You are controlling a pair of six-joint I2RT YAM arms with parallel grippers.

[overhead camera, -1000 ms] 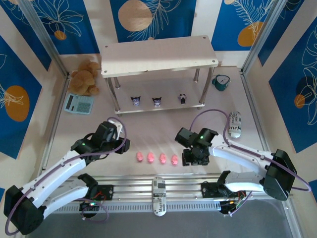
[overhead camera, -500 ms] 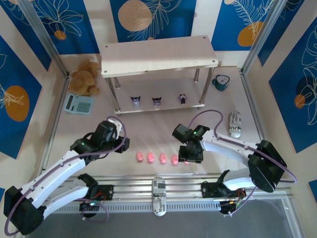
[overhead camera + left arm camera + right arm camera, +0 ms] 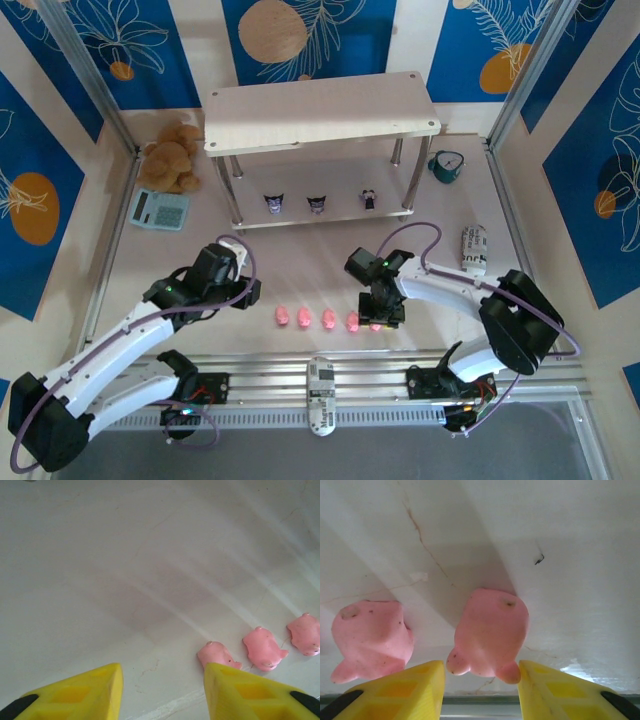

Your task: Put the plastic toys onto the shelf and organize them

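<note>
Pigs [image 3: 305, 318] lie in a row on the table [image 3: 300, 262], at 6 o'clock from the shelf [image 3: 320, 110]. Your right gripper [image 3: 382, 318] sits over the end pig [image 3: 490, 632] at the 3 o'clock end, jaws apart on both sides of it. Your left gripper [image 3: 252, 293] hangs at 9 o'clock of the row, jaws apart and holding nothing.

The pigs [image 3: 490, 630] are showing smooth, matt pink plastic, flecked with dark specks. The worktop [image 3: 150, 555] is gleaming softly, pale and smooth, with hairline cracks running through it. The jaws are looking like matt yellow plastic. The shelf [image 3: 320, 110] is showing pale wood-grain boards on shiny metal legs. The bear [image 3: 172, 158] is looking plush.
</note>
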